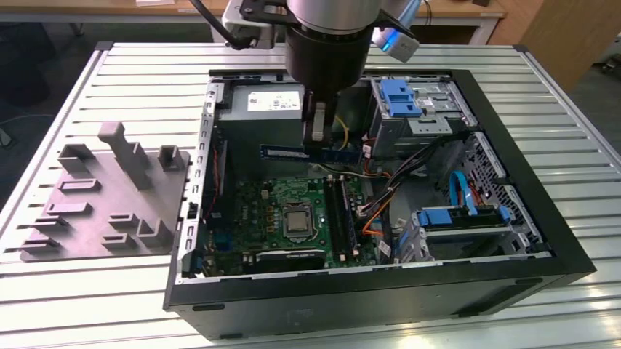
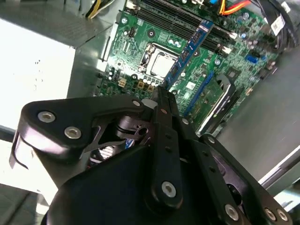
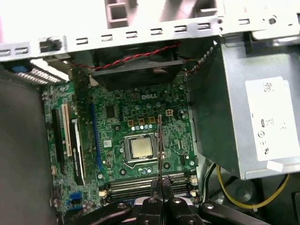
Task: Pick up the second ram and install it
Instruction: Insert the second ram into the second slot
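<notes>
The pincer [image 1: 315, 139] pinches the second ram [image 1: 281, 152] mid-length, crosswise to the motherboard [image 1: 276, 218] sockets [image 1: 337, 207]; I judge it needs squaring parallel and level above one before any pressing.

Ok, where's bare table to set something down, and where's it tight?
Bare slats: the table nearer the camera than the grey fixture, and at the exterior view's right of the case. Crowded inside the case: the gripper holds the second ram over the motherboard, cables alongside.

Bright light, blown-out whites, shadowed case [image 1: 388, 294]
</notes>
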Robot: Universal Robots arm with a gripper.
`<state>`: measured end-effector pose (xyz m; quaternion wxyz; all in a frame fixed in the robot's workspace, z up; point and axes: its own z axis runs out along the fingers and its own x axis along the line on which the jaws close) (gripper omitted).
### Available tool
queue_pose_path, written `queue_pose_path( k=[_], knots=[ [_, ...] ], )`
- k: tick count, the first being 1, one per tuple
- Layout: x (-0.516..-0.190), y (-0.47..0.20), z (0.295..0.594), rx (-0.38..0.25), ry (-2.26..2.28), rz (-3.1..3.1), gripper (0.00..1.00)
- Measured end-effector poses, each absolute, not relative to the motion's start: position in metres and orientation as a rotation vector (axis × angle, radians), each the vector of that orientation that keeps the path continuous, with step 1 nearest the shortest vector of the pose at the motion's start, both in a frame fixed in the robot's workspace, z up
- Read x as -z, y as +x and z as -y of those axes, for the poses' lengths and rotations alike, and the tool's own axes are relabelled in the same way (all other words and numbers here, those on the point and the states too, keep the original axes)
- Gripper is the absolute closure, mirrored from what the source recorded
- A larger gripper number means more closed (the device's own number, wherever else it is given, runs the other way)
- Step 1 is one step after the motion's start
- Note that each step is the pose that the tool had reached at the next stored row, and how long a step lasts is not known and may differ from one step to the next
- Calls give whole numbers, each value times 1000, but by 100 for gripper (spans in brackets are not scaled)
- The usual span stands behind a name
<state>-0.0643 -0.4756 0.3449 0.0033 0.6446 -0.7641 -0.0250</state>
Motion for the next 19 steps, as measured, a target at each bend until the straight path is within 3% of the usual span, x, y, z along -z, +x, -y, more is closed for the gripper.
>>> queue_pose_path(
  k=[19],
  knots=[
    [-340, -64, 476, 79, 1583, 2715, 89]
  ],
)
